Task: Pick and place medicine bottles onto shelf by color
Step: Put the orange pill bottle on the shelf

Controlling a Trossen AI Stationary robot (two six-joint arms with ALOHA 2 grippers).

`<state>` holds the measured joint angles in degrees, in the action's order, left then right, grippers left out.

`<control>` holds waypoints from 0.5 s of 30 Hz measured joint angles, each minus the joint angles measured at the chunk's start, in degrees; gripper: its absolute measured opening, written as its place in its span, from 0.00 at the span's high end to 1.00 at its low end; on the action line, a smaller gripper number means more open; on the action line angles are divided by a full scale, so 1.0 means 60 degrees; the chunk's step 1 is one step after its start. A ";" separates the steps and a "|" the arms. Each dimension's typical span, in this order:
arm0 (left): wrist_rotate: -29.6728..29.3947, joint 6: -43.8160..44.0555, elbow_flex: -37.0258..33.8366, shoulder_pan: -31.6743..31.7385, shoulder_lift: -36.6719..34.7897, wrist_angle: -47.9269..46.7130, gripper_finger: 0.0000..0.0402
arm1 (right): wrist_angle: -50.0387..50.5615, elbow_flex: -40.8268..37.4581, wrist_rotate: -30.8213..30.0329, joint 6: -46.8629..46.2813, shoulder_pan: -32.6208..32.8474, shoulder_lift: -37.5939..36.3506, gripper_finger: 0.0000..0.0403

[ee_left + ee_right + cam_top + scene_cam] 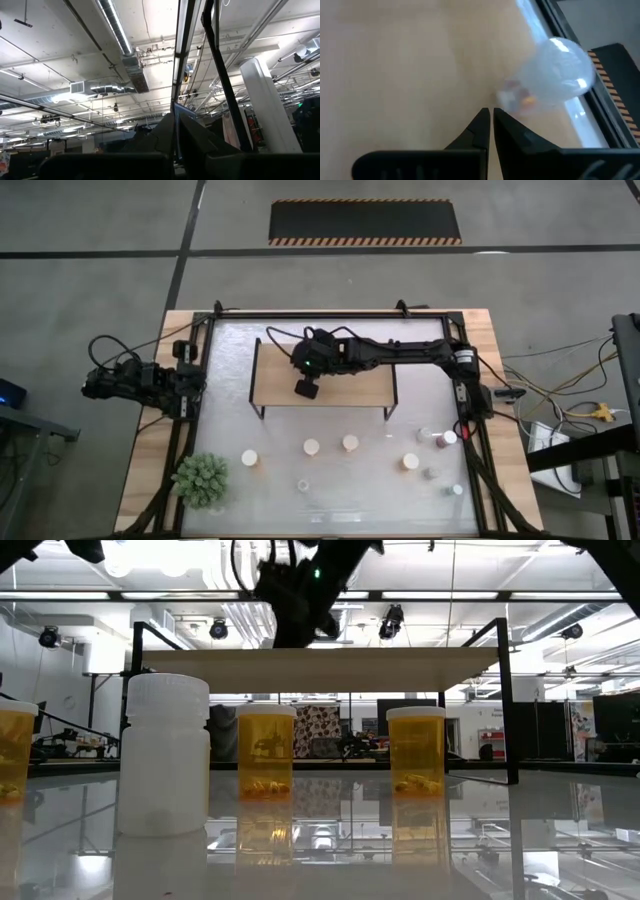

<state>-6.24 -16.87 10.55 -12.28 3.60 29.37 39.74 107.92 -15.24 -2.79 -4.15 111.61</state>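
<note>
Standing upright, caps up: medicine bottles [266, 752].

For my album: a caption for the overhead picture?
Right claw, shut and empty, above the shelf; medicine bottles wait below.

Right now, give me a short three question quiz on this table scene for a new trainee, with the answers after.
1. True or false: the right tool hangs over the shelf.
2. Which corner of the table holds the green plant in the high view? A near left, B near right, C far left.
3. Fill in: the right tool's fingers are ____ on nothing.

Key: 1 true. 2 A. 3 shut. The left tool is parked off the table's left edge, pointing at the ceiling. The bottles stand on the table, except one on the shelf.
</note>
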 joint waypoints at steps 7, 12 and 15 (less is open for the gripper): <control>0.0000 0.0009 0.0000 -0.0003 0.0046 -0.0051 0.99 | -0.0625 -0.1002 -0.0003 -0.0012 0.1386 -0.1176 0.98; 0.0000 0.0009 -0.0004 -0.0003 0.0118 -0.0088 0.99 | -0.2453 -0.2869 -0.0733 0.0012 0.2822 -0.2140 0.98; 0.0000 0.0013 -0.0007 -0.0003 0.0220 -0.0153 0.99 | -0.3441 -0.3833 -0.1181 0.0087 0.3592 -0.2642 0.98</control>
<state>-6.24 -16.80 10.50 -12.29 4.92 28.45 19.09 84.92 -22.32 -2.27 17.40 95.75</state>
